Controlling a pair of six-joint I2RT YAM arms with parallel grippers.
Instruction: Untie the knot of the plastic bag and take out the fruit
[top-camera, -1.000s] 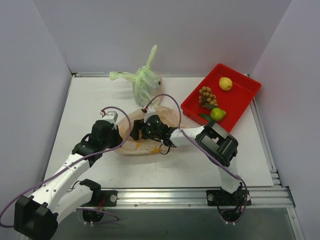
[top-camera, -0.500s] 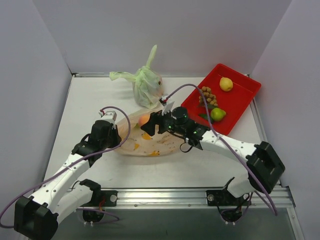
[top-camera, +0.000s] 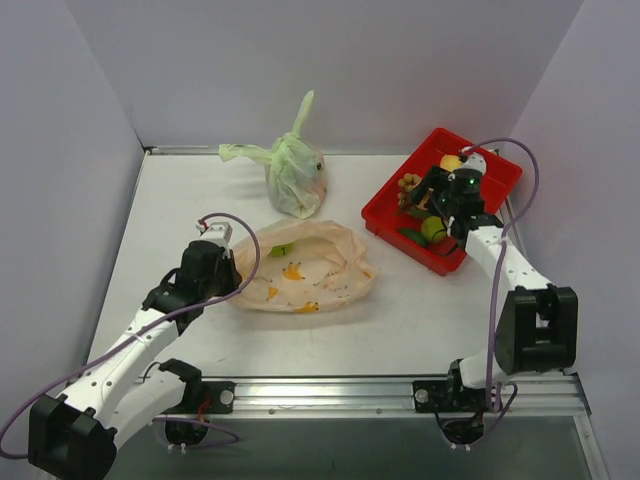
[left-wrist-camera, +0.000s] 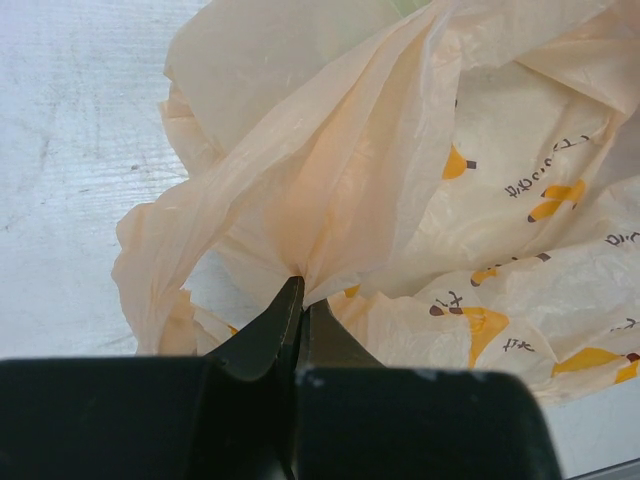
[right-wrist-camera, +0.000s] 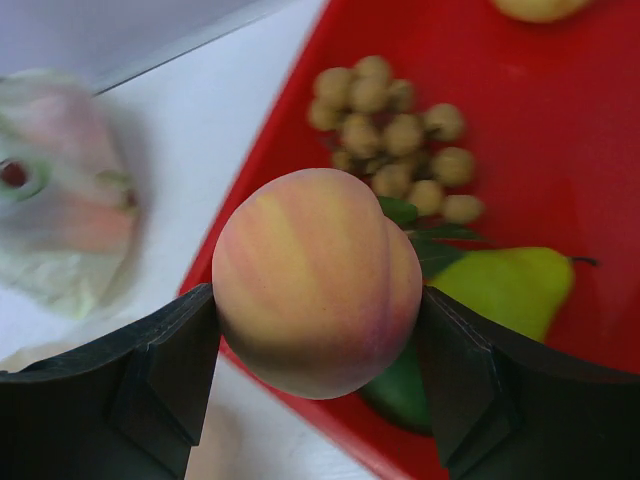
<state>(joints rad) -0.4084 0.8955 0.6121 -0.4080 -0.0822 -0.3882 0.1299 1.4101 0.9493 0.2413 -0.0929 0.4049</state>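
The pale orange plastic bag (top-camera: 320, 270) lies flattened mid-table; no tied knot shows on it. A small green fruit (top-camera: 284, 250) shows through it near its far side. My left gripper (top-camera: 234, 272) is shut on a gathered fold at the bag's left edge (left-wrist-camera: 330, 200), fingertips pinching the film (left-wrist-camera: 299, 291). My right gripper (top-camera: 432, 196) is shut on a peach-pink fruit (right-wrist-camera: 318, 295) and holds it above the red tray (top-camera: 492, 182). In the tray lie a brown ball cluster (right-wrist-camera: 395, 130), a green pear-like fruit (right-wrist-camera: 510, 285) and a yellow fruit (top-camera: 451, 163).
A tied translucent green bag (top-camera: 293, 172) stands at the back of the table, left of the tray; it also shows blurred in the right wrist view (right-wrist-camera: 60, 190). White walls close the sides and back. A metal rail runs along the near edge.
My right arm has swung from the orange bag's opening to above the red tray, carrying the peach-pink fruit. The bag has settled flatter. My left gripper has kept its hold.
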